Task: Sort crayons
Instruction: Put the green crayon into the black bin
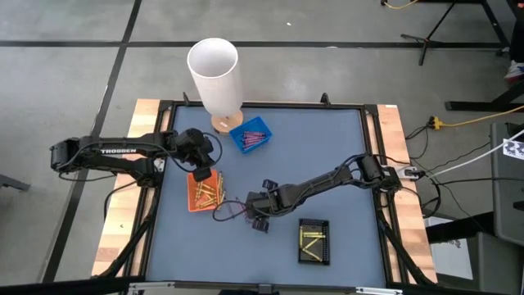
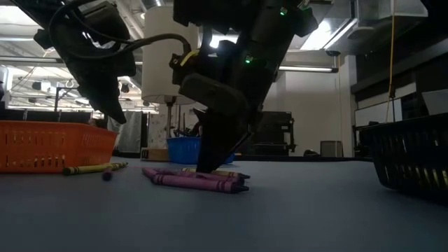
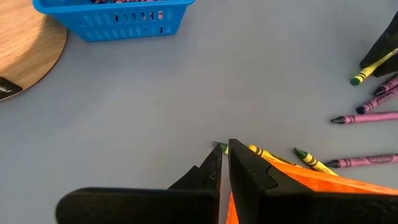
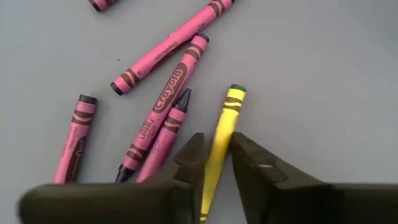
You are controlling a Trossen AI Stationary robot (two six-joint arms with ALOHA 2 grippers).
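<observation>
Several purple-pink crayons (image 4: 163, 118) and a yellow crayon (image 4: 225, 118) lie loose on the grey table (image 1: 327, 164). They also show in the low view (image 2: 196, 181). My right gripper (image 4: 217, 149) reaches down to the table among them and is closing on the yellow crayon. My left gripper (image 3: 224, 163) is shut and hangs over the back end of the orange tray (image 1: 203, 192), which holds orange-gold crayons. A green-tipped crayon end (image 3: 219, 146) shows just past its fingertips; I cannot tell if they touch it. Two more yellow crayons (image 3: 308, 159) lie beside the tray. My right gripper has the yellow crayon's middle (image 4: 221, 134) between its two fingers, one finger (image 4: 194, 149) on each long side. The fingers come from above, slanting down, and stand across the crayon. The crayon lies flat on the table, its green-tipped end (image 4: 236, 90) pointing away.
A blue tray (image 1: 251, 135) with purple-pink crayons stands at the back, beside a tall white cylinder (image 1: 214, 70) on a round wooden base. A black tray (image 1: 313, 240) with yellow crayons stands at the near right. The grey table has raised black edges.
</observation>
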